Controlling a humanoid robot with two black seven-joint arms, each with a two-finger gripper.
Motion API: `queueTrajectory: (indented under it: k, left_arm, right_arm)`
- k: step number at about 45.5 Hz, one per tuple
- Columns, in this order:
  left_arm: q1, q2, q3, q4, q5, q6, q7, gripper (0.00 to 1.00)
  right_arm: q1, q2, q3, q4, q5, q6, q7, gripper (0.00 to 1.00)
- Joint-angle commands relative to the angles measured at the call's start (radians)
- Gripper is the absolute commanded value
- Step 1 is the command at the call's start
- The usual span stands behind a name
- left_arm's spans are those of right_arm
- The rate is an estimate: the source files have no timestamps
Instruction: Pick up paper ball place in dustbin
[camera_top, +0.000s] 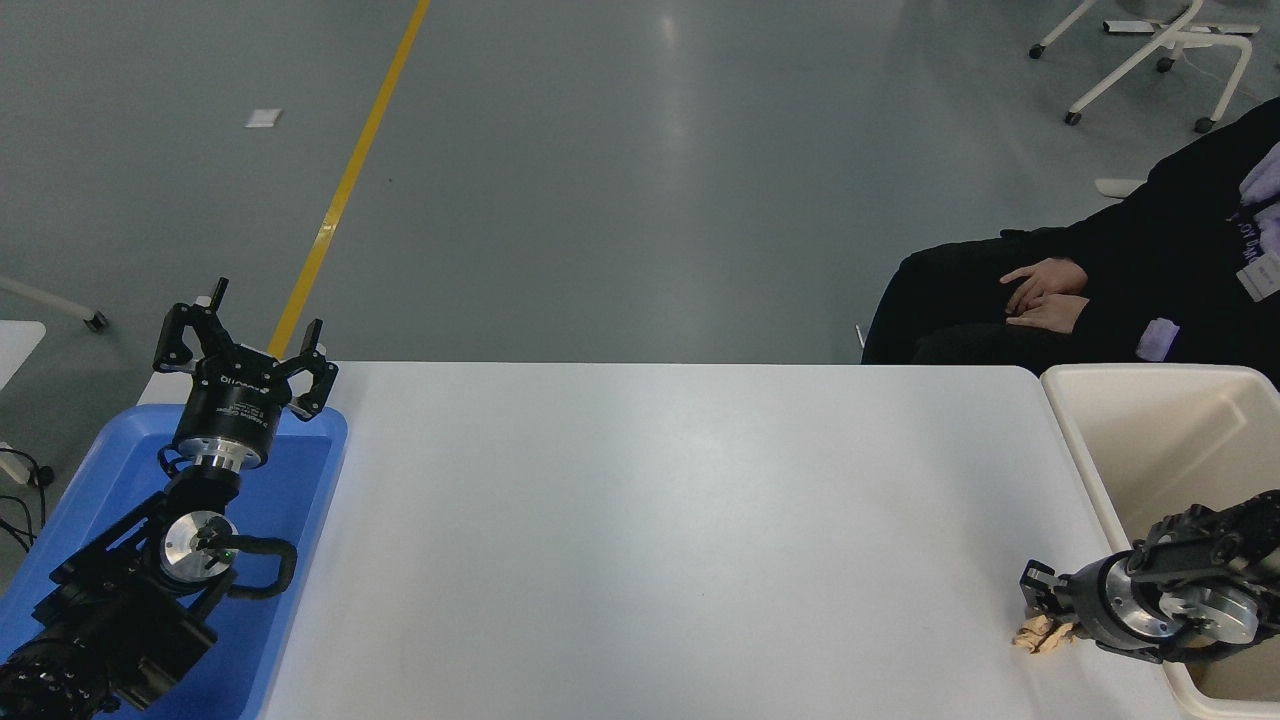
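- Right end effector (1040, 598) is low over the near right part of the tabletop (660, 520), pointing down, with its black fingers (1036, 582) right at the paper ball (1036, 634).
- Whether those fingers are spread or pinching the paper cannot be told; the wrist body hides most of the contact area.
- Paper ball: a small crumpled tan wad, lying at the near right of the tabletop, just left of the silver wrist flange. Its right part is covered by the end effector.
- Dustbin (1120, 375): cream-white, with a thick rounded rim, standing against the right edge of the tabletop. The paper ball is outside it, near its left wall.
- Right arm (1215, 545) enters from the right edge and crosses over the near left rim of the dustbin.
- Left end effector (245, 345) is parked at the far left, pointing upward and away, with its fingers spread apart and nothing between them.
- Left arm (110, 610) runs from the lower left corner over a blue tray (300, 480), which sits at the left end of the tabletop.
- A person in dark clothing (1130, 260) sits beyond the far right corner, with both hands (1045, 295) resting together on the lap.
- Grey floor beyond the tabletop carries a yellow line (345, 180); a white wheeled chair base (1150, 55) stands at the far right.
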Motion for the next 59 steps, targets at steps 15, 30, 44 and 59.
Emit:
queueTrajectory:
  k: [15, 30, 44, 59]
  left_arm:
    - [0.0, 0.0, 0.0, 0.0, 0.0, -0.003, 0.0, 0.99]
    - [0.0, 0.0, 0.0, 0.001, 0.0, -0.001, 0.0, 0.99]
    - [0.0, 0.0, 0.0, 0.001, 0.0, -0.001, 0.0, 0.99]
    - [0.0, 0.0, 0.0, 0.001, 0.0, -0.001, 0.0, 0.99]
  right_arm:
    - [0.81, -0.022, -0.245, 0.269, 0.01, 0.709, 0.002, 0.0]
    - [1.157, 0.086, -0.291, 0.321, 0.019, 0.709, 0.002, 0.0]
    - [1.308, 0.115, -0.295, 0.384, 0.019, 0.709, 0.002, 0.0]
    - [1.292, 0.075, -0.473, 0.353, 0.023, 0.709, 0.002, 0.0]
